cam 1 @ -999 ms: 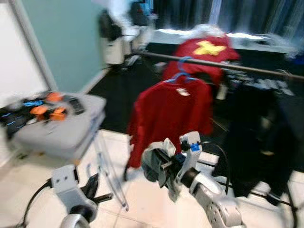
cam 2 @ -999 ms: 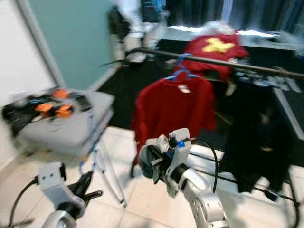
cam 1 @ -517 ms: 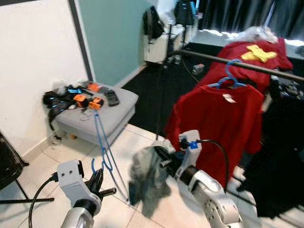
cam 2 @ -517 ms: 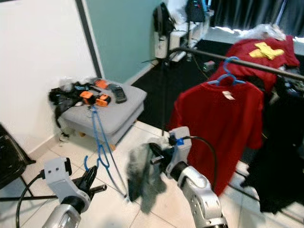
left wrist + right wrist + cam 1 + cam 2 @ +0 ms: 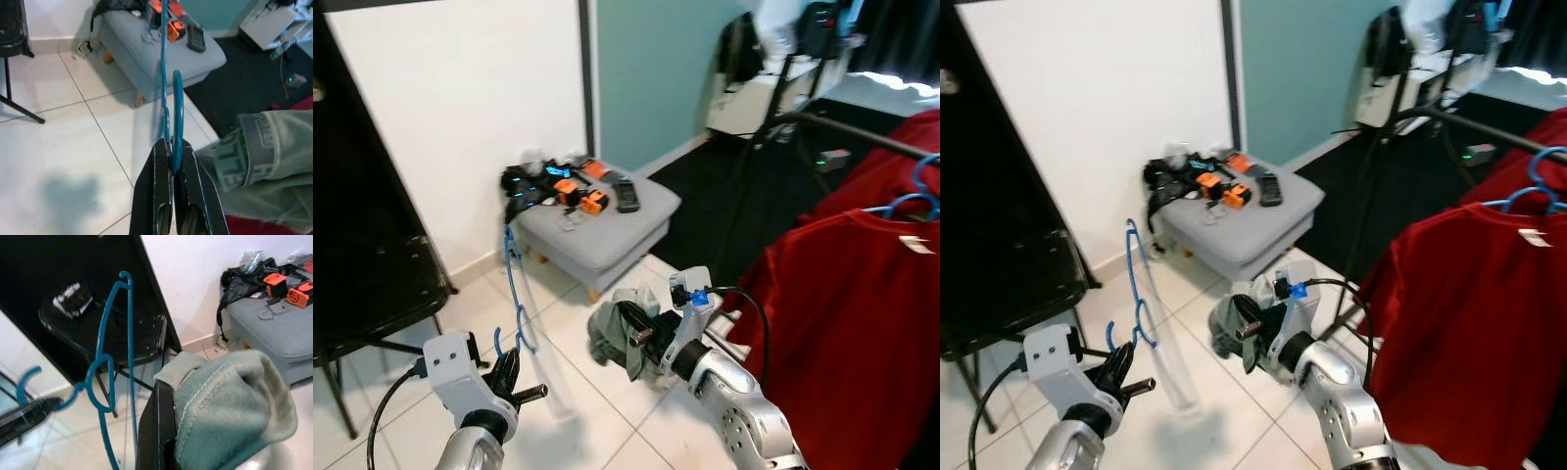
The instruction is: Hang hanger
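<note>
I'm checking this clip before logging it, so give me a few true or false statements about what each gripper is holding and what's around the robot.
1. The left gripper is shut on a blue hanger. True.
2. The right gripper holds a red shirt. False: it holds a grey-green garment; the red shirt hangs on a rail beside it.
3. The grey-green garment is already on the blue hanger. False: the two are apart, one in each gripper.
4. Orange items lie on a grey footstool. True.
5. The red shirt hangs on a blue hanger of its own. True.
</note>
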Controlling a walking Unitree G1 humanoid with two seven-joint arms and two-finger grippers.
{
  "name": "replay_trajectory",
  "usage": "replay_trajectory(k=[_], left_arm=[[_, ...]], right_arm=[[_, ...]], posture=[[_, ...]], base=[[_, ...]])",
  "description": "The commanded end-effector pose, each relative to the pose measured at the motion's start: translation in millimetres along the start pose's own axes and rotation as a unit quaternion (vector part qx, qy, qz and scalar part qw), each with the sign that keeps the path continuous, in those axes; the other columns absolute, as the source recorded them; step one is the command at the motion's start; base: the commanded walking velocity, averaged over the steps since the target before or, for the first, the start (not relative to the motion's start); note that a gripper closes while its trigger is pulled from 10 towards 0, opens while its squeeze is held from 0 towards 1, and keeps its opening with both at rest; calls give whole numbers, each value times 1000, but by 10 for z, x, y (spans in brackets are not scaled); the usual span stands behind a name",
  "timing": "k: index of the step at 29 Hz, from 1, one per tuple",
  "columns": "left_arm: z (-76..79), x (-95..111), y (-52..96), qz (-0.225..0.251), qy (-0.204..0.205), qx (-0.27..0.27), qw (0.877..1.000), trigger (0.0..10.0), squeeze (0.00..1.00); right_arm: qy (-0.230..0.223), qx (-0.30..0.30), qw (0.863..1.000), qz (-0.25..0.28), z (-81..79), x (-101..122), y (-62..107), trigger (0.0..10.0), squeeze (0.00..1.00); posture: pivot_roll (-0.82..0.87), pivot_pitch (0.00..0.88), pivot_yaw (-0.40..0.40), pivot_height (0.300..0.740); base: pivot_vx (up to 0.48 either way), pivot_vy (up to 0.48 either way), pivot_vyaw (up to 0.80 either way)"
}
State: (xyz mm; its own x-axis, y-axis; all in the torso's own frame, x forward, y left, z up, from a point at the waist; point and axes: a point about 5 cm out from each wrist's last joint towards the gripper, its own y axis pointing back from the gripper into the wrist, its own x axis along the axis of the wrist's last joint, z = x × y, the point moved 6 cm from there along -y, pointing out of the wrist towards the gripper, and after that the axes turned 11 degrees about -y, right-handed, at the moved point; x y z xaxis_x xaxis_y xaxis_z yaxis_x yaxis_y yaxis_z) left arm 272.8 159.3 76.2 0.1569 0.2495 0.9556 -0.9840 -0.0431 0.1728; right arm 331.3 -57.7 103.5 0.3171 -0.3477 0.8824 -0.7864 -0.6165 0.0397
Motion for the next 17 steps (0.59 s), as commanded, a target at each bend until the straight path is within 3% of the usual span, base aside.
replay_trajectory(k=[1, 17], left_arm=[[68, -54, -2, -4, 29, 6, 1000, 10000, 0], [85, -73, -15, -5, 30, 6, 1000, 10000, 0]], right_arm=[[0, 7, 1000, -1, -45, -29, -28, 10000, 0], [2, 15, 1000, -9, -49, -44, -24, 10000, 0]], posture=[[9, 6, -36, 740], [7, 2, -43, 740]], base=[[0, 0, 781], [0, 0, 780]])
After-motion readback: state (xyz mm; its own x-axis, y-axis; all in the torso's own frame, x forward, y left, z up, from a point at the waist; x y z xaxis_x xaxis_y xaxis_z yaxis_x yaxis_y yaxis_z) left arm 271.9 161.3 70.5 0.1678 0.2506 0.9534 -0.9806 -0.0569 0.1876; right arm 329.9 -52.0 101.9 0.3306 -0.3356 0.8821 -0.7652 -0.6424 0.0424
